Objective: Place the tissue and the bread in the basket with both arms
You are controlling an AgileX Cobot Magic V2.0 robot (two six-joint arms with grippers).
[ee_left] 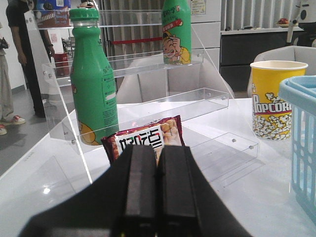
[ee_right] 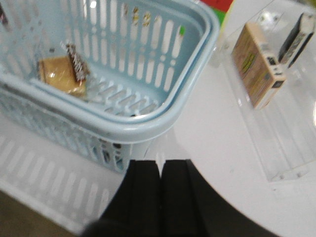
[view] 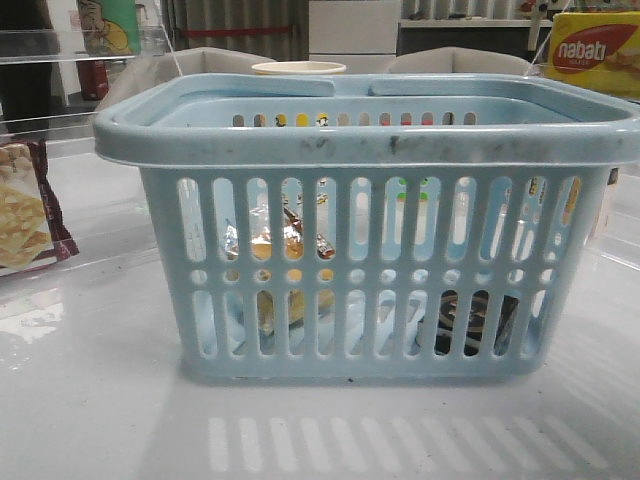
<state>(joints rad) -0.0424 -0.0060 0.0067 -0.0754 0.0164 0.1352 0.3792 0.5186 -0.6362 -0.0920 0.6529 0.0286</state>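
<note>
The light-blue basket [view: 370,135] fills the middle of the front view. Through its slots I see the wrapped bread [view: 272,243] inside at the left and the dark tissue pack [view: 470,320] on the bottom at the right. In the right wrist view the bread [ee_right: 61,74] lies in the basket [ee_right: 163,121]; the tissue is mostly hidden behind the near rim. My right gripper [ee_right: 159,164] is shut and empty, outside the basket beside its corner. My left gripper [ee_left: 157,149] is shut and empty, away from the basket [ee_left: 300,133], in front of a maroon-edged cracker packet [ee_left: 148,137].
A clear acrylic shelf [ee_left: 197,98] holds green bottles [ee_left: 94,84]. A popcorn cup [ee_left: 274,98] stands by the basket. The cracker packet [view: 25,215] is at the left, a yellow nabati box [view: 595,55] at the back right. Another acrylic rack with boxes [ee_right: 256,66] stands beside the right gripper.
</note>
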